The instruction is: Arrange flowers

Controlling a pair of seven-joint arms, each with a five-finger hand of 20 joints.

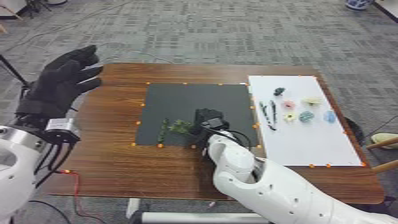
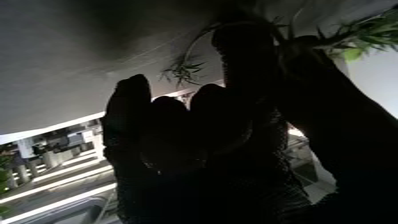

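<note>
Raised up close, it's the left hand (image 1: 55,90), fingers relaxed, and here's the right hand (image 1: 210,119) pinching a green sprig (image 1: 180,126) at the dark mat (image 1: 173,100), another green stem (image 1: 163,132) left of that hand, loose flowers (image 1: 289,104) off to its right!

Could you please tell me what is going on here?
The robot is arranging flowers. Its right robot hand is over the matte black mat, pinching a leafy green sprig between thumb and finger, beside a slender green stem lying there. The small pink flower and light-blue flower are on the white rectangular board. The left robot hand is raised beside the table, open.
</note>
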